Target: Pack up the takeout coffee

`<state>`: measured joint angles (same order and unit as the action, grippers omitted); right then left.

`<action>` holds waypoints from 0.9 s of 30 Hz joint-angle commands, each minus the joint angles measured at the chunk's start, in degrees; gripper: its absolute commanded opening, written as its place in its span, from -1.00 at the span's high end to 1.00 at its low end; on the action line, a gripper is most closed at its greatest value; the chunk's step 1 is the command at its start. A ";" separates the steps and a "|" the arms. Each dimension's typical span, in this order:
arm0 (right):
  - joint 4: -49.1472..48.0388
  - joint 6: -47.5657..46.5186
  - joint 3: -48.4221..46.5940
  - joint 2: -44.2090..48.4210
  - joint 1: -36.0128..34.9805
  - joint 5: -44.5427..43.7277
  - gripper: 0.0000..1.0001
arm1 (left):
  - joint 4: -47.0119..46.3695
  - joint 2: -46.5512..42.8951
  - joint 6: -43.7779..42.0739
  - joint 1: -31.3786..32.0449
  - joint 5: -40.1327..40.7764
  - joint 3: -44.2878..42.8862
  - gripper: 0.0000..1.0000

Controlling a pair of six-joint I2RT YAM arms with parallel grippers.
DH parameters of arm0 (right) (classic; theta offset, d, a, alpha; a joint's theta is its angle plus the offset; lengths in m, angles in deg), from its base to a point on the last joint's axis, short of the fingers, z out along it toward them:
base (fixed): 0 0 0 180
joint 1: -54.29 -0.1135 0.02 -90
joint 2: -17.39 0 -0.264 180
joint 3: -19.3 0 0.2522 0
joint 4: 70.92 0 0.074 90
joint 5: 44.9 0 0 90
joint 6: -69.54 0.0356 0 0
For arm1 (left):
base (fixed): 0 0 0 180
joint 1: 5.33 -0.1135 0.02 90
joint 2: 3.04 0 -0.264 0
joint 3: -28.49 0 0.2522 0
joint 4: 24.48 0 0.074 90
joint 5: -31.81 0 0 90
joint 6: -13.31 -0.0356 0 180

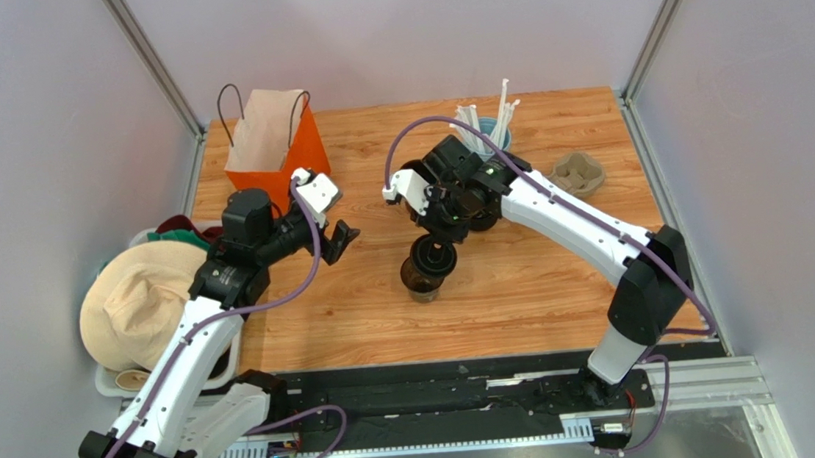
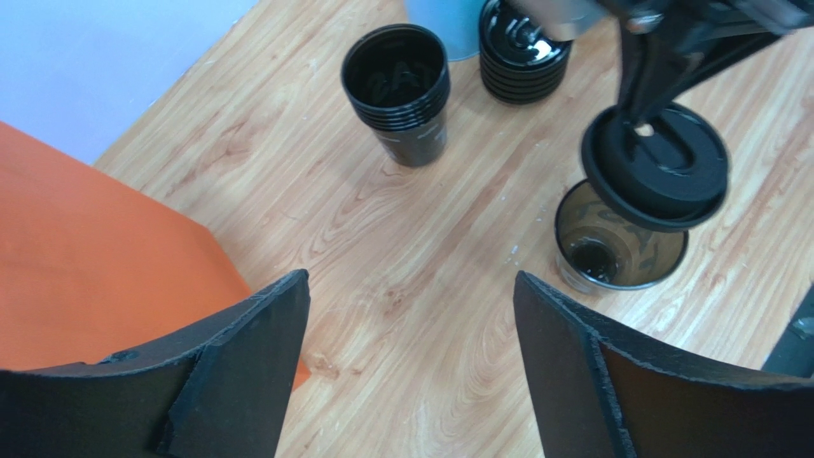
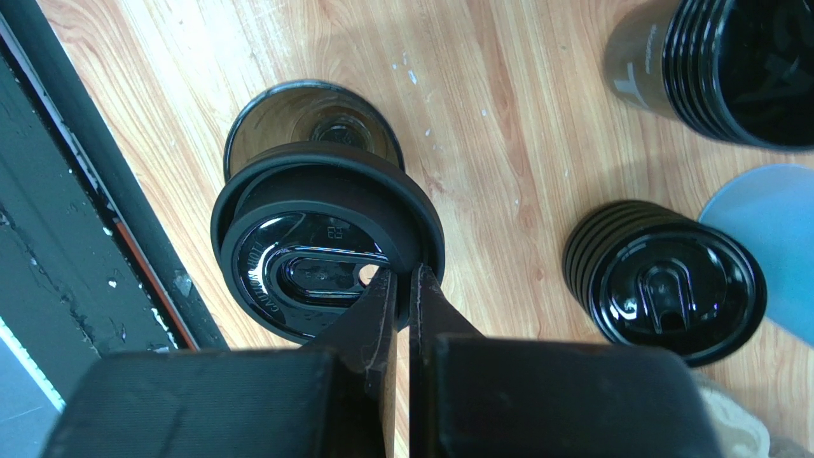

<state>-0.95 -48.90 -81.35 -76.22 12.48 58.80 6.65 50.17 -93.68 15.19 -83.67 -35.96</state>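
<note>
The takeout coffee cup (image 1: 421, 281) stands open in the middle of the table, dark with a brownish inside; it also shows in the left wrist view (image 2: 619, 250) and the right wrist view (image 3: 287, 116). My right gripper (image 3: 403, 277) is shut on the rim of a black lid (image 3: 315, 243) and holds it tilted just above the cup, partly covering its mouth. The lid also shows in the top view (image 1: 432, 256) and the left wrist view (image 2: 659, 164). My left gripper (image 2: 411, 296) is open and empty, left of the cup, beside the orange bag (image 1: 274, 143).
A stack of black cups (image 2: 398, 88) and a stack of black lids (image 3: 664, 279) stand behind the coffee. A pale blue cup of white straws (image 1: 489, 120) and a cardboard cup tray (image 1: 578, 173) are at the back right. A bin with hats (image 1: 141, 302) sits left.
</note>
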 commanded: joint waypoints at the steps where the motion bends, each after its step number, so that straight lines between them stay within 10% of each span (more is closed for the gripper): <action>1: 1.62 -1.09 -5.65 -3.69 -0.03 1.86 0.95 | 0.30 -0.83 -3.66 -0.30 -3.97 0.34 -0.65; 27: 7.25 -3.81 -11.19 -14.15 -4.60 -1.82 0.91 | 1.53 -2.23 -2.96 -3.81 -4.76 -0.46 -0.46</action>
<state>5.67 -51.81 -90.12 -89.37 8.31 58.77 9.66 49.12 -97.11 11.99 -87.93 -35.77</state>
